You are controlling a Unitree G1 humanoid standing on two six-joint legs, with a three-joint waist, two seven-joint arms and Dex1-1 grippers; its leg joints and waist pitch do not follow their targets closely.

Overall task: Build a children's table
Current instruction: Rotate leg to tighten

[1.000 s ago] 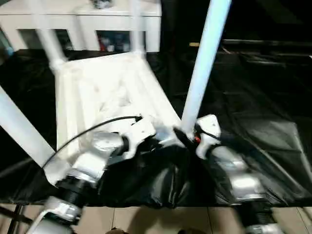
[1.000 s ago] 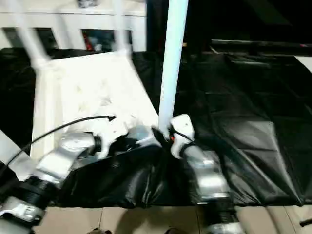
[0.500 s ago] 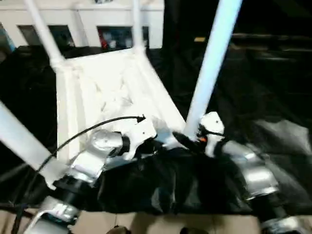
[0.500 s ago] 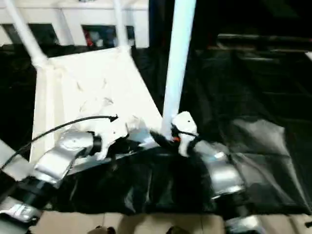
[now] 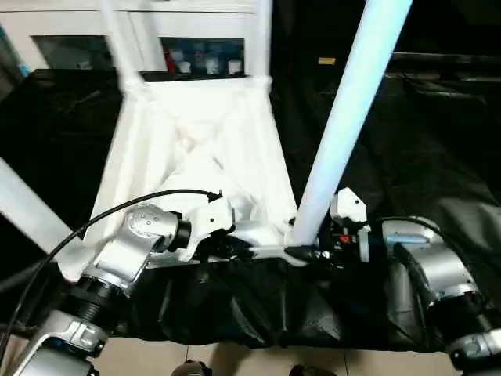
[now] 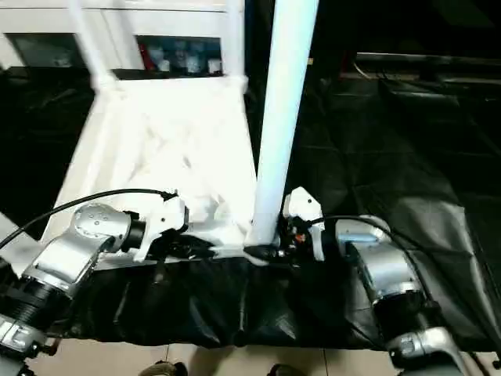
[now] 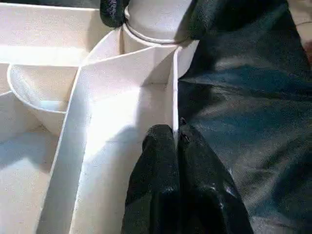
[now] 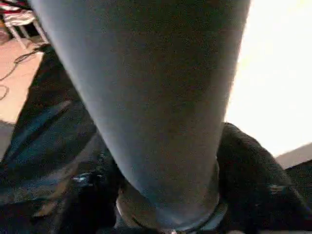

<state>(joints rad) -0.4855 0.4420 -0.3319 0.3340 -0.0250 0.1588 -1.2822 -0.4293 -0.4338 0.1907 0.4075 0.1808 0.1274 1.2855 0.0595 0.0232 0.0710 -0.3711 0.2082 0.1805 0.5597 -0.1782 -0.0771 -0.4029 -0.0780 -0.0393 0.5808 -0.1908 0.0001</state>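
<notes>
One table top (image 5: pixel 196 157), apparently four legs (image 5: pixel 344 125), two end effectors (image 5: pixel 309 252).

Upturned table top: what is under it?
Black sheeting lies under the table top, bunched at the near edge beside the left tool. Whatever is beneath the sheeting is covered.

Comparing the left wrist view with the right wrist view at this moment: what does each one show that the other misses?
Left wrist view alone: the left gripper, jaws shut on the thin edge wall of the table top, with the ribs of its underside and the black cloth beside it.

Right wrist view alone: a close look up the leg, plus a patch of floor off to one side.

Both: the base of that same leg where it meets the corner socket, with the right gripper closed around it, one black finger on each side.
</notes>
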